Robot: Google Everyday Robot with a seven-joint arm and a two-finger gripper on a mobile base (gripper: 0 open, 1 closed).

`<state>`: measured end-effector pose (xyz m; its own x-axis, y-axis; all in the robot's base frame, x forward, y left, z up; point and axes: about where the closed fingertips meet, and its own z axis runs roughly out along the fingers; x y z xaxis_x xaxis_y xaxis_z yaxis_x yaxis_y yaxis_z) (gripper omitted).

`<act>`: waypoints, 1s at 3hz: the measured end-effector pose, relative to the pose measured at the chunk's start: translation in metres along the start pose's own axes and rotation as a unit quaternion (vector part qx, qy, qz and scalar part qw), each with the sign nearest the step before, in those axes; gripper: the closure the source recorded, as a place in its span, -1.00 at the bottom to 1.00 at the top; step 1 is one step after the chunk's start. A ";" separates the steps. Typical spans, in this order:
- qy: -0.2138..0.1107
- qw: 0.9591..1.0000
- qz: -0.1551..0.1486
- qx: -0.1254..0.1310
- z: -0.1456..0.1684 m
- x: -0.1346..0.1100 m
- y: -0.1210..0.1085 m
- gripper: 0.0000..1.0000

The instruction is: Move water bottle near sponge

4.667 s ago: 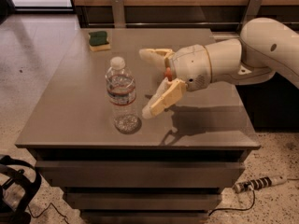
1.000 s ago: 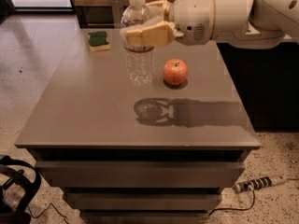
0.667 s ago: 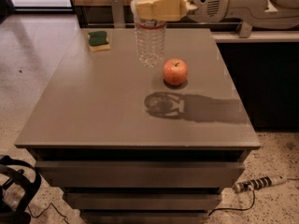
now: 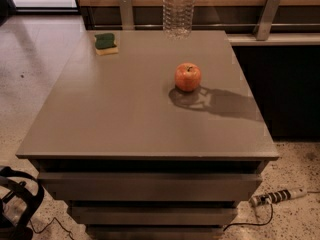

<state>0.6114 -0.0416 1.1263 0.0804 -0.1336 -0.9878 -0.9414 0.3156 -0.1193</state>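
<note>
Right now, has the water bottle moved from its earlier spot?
Yes. The water bottle has lifted and gone toward the far edge of the table, level with the sponge but right of it. The pincer is out of frame.

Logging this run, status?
Gripper out of view, above frame. Bottle airborne over table back edge, right of sponge. Apple not between them.

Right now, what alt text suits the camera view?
A water bottle hangs above the table's far edge, its top and the gripper out of view above. A sponge lies at the far left corner, an apple near the middle.
</note>
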 end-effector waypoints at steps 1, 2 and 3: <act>0.000 1.000 0.000 0.000 0.000 0.000 0.000 1.00; 0.027 1.000 0.001 0.004 0.021 0.015 -0.017 1.00; 0.047 0.999 0.007 0.016 0.048 0.039 -0.045 1.00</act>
<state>0.6723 -0.0153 1.0884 0.0352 -0.2162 -0.9757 -0.9313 0.3470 -0.1105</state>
